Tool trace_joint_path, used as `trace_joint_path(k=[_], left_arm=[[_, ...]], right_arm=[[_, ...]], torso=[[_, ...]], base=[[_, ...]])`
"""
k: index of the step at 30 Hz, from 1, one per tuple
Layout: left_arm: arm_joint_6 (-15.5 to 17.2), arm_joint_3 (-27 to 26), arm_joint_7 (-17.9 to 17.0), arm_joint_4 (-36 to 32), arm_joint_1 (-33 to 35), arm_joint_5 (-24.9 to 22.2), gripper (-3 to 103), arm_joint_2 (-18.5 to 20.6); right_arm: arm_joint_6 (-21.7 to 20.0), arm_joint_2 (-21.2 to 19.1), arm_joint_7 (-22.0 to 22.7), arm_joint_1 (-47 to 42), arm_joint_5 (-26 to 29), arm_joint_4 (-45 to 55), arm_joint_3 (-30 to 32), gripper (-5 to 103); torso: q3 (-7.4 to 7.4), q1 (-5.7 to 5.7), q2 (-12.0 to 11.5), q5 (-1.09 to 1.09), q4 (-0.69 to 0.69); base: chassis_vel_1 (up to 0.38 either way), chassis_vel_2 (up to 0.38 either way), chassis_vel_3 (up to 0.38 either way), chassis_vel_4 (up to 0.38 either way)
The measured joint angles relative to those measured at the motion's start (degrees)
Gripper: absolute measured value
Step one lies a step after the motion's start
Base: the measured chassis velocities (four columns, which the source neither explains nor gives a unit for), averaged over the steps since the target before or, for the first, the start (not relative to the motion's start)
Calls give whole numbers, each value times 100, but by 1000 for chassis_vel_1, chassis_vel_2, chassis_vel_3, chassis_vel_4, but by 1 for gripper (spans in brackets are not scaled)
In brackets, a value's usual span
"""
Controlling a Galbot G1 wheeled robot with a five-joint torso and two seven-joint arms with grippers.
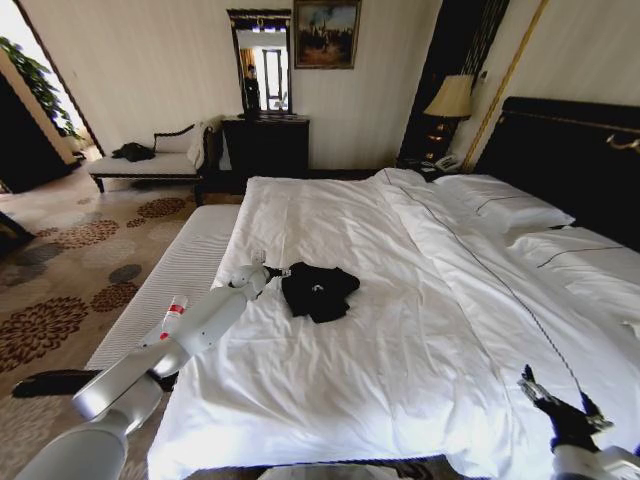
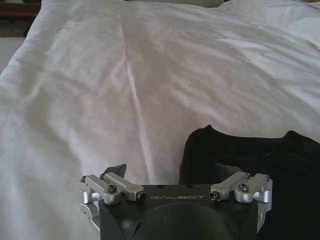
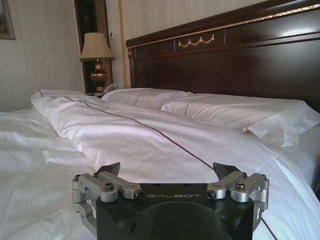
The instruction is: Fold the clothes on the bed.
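The clothes (image 1: 320, 291), a black T-shirt, lie spread out roughly flat on the white duvet of the bed (image 1: 400, 370), left of its middle. My left gripper (image 1: 278, 271) reaches in low over the duvet and is at the T-shirt's left edge. In the left wrist view the left gripper (image 2: 171, 172) is open, and the edge of the black clothes (image 2: 250, 170) lies partly between its fingers (image 2: 116, 171). My right gripper (image 1: 560, 397) hovers open over the bed's near right corner. In the right wrist view the right gripper (image 3: 167, 170) holds nothing and faces the headboard.
A narrow striped bench (image 1: 185, 265) runs along the bed's left side. White pillows (image 1: 505, 205) lie against the dark headboard (image 1: 570, 150). A lamp (image 1: 451, 98), a dark cabinet (image 1: 266, 146) and a chaise (image 1: 150, 163) stand by the far wall. Patterned carpet spreads to the left.
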Motion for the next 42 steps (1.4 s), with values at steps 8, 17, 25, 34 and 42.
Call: trace_joint_path(k=[8, 17, 25, 34, 42], left_arm=[[77, 31, -82, 402, -134, 15, 100, -253], [261, 81, -96, 772, -256, 5, 85, -525], [266, 5, -85, 1059, -292, 48, 58, -839], [258, -74, -164, 1149, -269, 51, 20, -972], [179, -83, -171, 903, -115, 22, 1, -686]], right_arm=[[19, -15, 29, -31, 99, -20, 33, 100], [7, -59, 86, -11, 205, -18, 94, 100], [3, -61, 123, -23, 223, -26, 111, 100], [-144, -293, 247, 72, 292, -32, 88, 100], [-1104, -1243, 608, 578, 1032, 96, -102, 100]], torso=[[0, 0, 0, 0, 1], [0, 0, 0, 0, 0], [0, 0, 0, -1, -2], [0, 0, 0, 0, 0], [0, 0, 0, 0, 1]], base=[[0, 0, 0, 0], [0, 0, 0, 0], [0, 0, 0, 0], [0, 0, 0, 0], [0, 0, 0, 0]])
